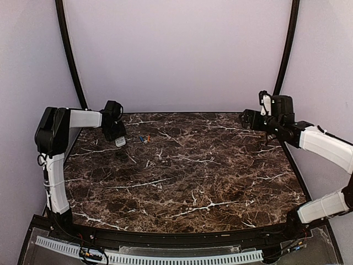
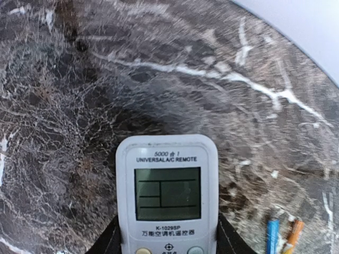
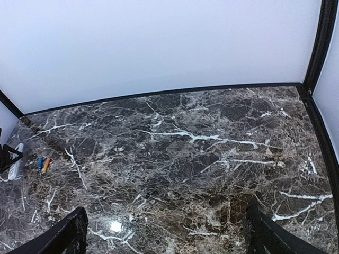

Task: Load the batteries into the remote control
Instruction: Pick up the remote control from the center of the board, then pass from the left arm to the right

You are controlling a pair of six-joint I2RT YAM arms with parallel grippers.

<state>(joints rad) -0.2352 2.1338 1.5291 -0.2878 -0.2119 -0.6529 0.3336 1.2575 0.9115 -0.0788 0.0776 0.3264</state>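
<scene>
While the left gripper (image 2: 168,241) pinches the white rectangular plastic remote control (image 2: 167,174) at ten o'clock on the dark veined marble-look table (image 1: 193,182), the step in hand looks like securing it. Screen up, it likely needs turning over next to reach its back. The bluish cylindrical battery (image 2: 273,233) and orange-red cylindrical battery (image 2: 294,234) lie near it toward three o'clock. The right gripper (image 3: 165,222) hangs spread wide at two o'clock. Print reads "5000 合 1", "UNIVERSAL A/C REMOTE", "K-1029SP".

You're in a robot lab test cell: 2 arms (image 1: 55,182) bolted to a marble-print table (image 1: 182,165), plain pale walls (image 1: 176,49) boxing it in, black frame poles (image 1: 69,49), slotted cable duct (image 1: 165,257) up front
</scene>
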